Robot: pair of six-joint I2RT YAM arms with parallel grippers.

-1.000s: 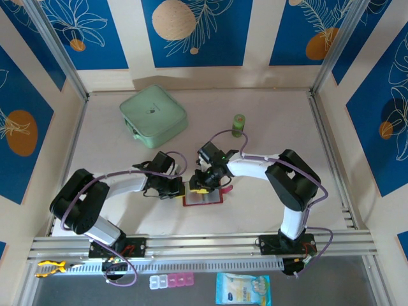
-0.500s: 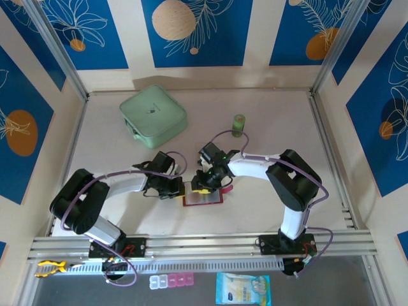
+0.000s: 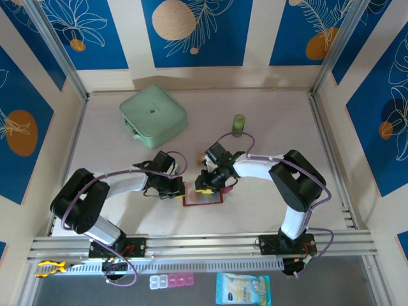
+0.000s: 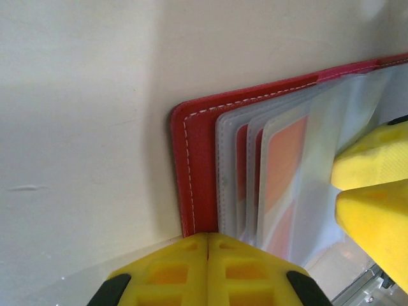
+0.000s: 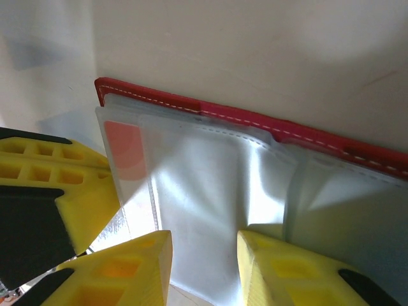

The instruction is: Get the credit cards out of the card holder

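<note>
From the top camera I counted one card holder lying open on the table near its front edge, one mint-green case well behind it to the left, and one small green bottle standing behind it to the right. Both arms met over the holder: the left gripper sat at its left edge and the right gripper at its rear edge, the two just beside each other. On the left wrist camera I saw the one red card holder with its stack of clear sleeves fanned out; an orange card showed through the front sleeve and red edges behind it, but I could not count the cards exactly. The left gripper had its jaws almost together, most likely with the thin edge of the holder between them, their tips at the holder's near edge, and the right gripper came in from the right onto the sleeves. On the right wrist camera the card holder showed one orange-red card in a corner sleeve. The right gripper stood partly open, a finger on either side of a clear sleeve, and I could not tell whether it pinched anything; the left gripper lay just beside it.
</note>
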